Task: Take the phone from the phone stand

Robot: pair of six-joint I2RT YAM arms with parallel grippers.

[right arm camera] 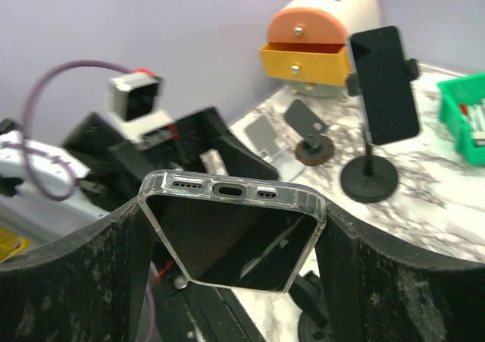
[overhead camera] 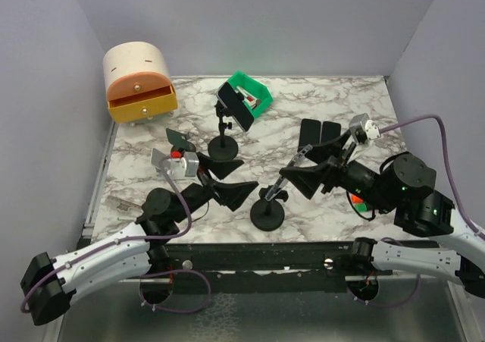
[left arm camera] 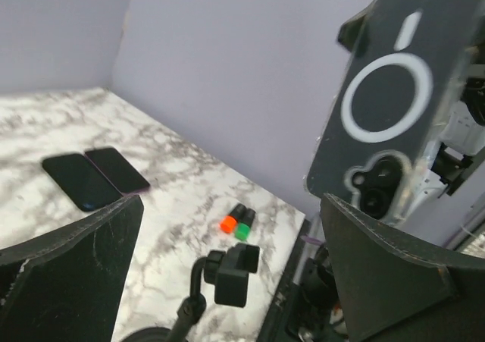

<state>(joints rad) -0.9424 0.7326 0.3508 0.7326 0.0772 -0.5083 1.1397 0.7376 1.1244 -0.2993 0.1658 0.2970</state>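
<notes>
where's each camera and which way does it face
top external: above, behind the bases, looking down at the marble table; left arm and right arm show.
left wrist: on the left arm, facing right at the cased phone; own jaws at bottom corners.
right wrist: on the right arm, facing left at the drawer box; own jaws flank the cased phone.
shared: the cased phone.

low stand (overhead camera: 267, 214) mid-table, bare marble (overhead camera: 303, 103) beyond, taller stand (overhead camera: 223, 146) left

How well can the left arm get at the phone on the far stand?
Probably yes: the left gripper is open, and nothing stands between it and that phone on the far stand.
</notes>
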